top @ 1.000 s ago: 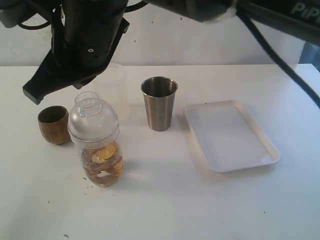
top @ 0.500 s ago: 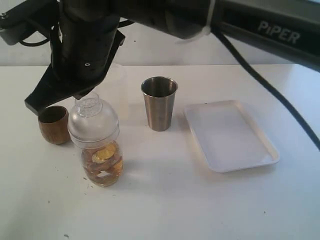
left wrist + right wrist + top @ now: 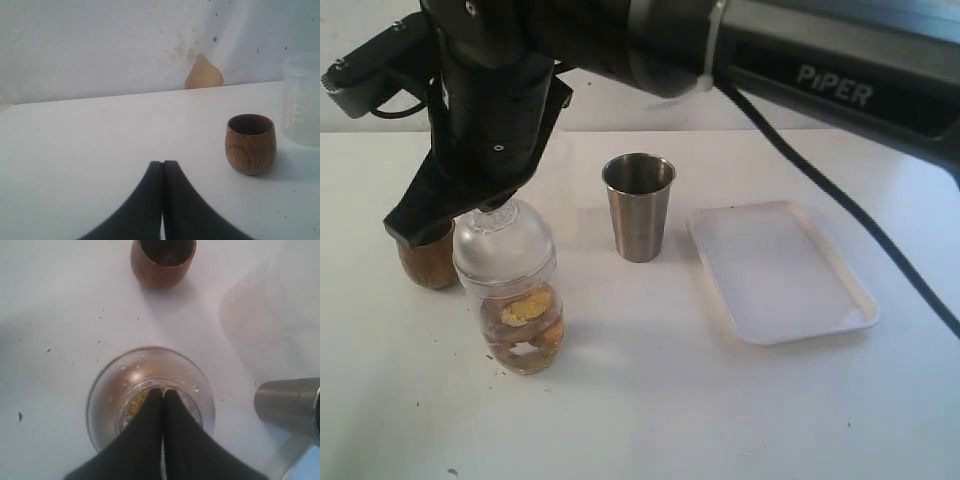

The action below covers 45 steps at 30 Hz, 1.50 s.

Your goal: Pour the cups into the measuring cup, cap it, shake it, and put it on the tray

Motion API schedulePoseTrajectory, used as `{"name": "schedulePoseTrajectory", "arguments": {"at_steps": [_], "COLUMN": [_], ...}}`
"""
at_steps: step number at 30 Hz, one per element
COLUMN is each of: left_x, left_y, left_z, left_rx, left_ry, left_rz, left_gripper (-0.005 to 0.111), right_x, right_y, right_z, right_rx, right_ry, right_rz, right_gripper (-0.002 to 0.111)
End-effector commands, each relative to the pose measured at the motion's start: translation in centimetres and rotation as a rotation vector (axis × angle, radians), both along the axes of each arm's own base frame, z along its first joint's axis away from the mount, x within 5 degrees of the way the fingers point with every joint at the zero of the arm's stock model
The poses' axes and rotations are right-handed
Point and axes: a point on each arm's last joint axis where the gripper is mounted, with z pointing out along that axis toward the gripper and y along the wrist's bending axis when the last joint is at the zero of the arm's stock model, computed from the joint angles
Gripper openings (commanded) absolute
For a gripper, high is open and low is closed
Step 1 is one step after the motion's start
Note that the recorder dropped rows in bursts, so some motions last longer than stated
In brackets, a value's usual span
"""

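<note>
Step in hand, as judged: seating the cap. The right tool [image 3: 163, 392], jaws pressed together and holding nothing, reaches across to the left side and points tip-down at the neck of the clear dome lid [image 3: 505, 250], which sits on top of the measuring cup [image 3: 523, 335]. Whether the tips touch the lid cannot be told. To do it well, press straight down along the cup's axis, centred on the neck, so the lid seats evenly all round and the cup neither tips nor skids toward the wooden cup [image 3: 425, 262] just beside it. Confirm the seal before any shake, since yellow-brown contents lie in the lower part. The left tool [image 3: 163, 164] is also closed and empty, held well above the bare bench [image 3: 670, 410], well short of the wooden cup. The measuring cup stands upright on the bench at front left, well apart from the tray [image 3: 780, 270], with the steel tumbler [image 3: 639, 208] between them, further back. Count: wooden cup 1, steel tumbler 1, measuring cup 1, dome lid 1, frosted cup [image 3: 302, 100] 1, tray 1, tools 2.
</note>
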Motion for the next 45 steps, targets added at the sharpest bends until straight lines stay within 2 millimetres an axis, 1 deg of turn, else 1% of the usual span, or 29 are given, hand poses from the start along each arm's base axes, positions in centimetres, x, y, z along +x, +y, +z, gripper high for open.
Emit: {"name": "schedulePoseTrajectory", "arguments": {"at_steps": [1,13,16,20,24,27,29,34,45], "left_x": [0.0,0.0,0.0,0.0,0.0,0.0,0.0,0.0,0.0], "left_y": [0.0,0.0,0.0,0.0,0.0,0.0,0.0,0.0,0.0], "left_z": [-0.1,-0.1,-0.1,-0.1,-0.1,-0.1,-0.1,-0.1,-0.1], "left_rx": [0.007,0.007,0.007,0.007,0.007,0.007,0.007,0.007,0.007], "left_ry": [-0.011,-0.011,-0.011,-0.011,-0.011,-0.011,-0.011,-0.011,-0.011], "left_rz": [0.003,0.003,0.003,0.003,0.003,0.003,0.003,0.003,0.003], "left_gripper": [0.000,0.000,0.000,0.000,0.000,0.000,0.000,0.000,0.000], "right_x": [0.1,0.1,-0.1,-0.8,-1.5,-1.9,-1.7,-1.3,-1.4], "right_y": [-0.3,-0.3,-0.4,-1.2,-2.0,-2.5,-2.5,-2.3,-2.3], "right_z": [-0.6,-0.7,0.5,3.5,5.2,4.8,3.9,2.3,0.2], "right_rx": [-0.034,-0.035,0.014,0.096,0.122,0.060,0.032,0.024,-0.004], "right_ry": [0.041,0.049,0.007,-0.066,-0.092,-0.033,-0.039,-0.052,-0.025], "right_rz": [-0.014,-0.021,-0.016,-0.009,-0.009,-0.023,-0.023,-0.028,-0.020], "right_gripper": [0.000,0.000,0.000,0.000,0.000,0.000,0.000,0.000,0.000]}}
